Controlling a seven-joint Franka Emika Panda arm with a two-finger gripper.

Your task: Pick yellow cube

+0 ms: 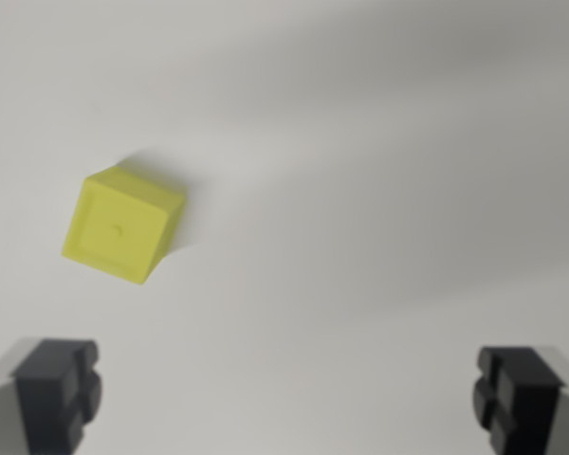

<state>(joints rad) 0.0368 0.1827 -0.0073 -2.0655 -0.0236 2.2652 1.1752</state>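
A yellow cube [121, 226] rests on a white surface in the left half of the wrist view, turned at an angle, with a small dimple on its top face. My gripper [286, 396] is open, its two dark fingertips [59, 391] showing at the bottom corners, wide apart. The cube lies above and slightly right of the left fingertip, outside the gap between the fingers. Nothing is held.
The plain white tabletop [379, 190] fills the rest of the view, crossed by soft grey shadows. No other objects show.
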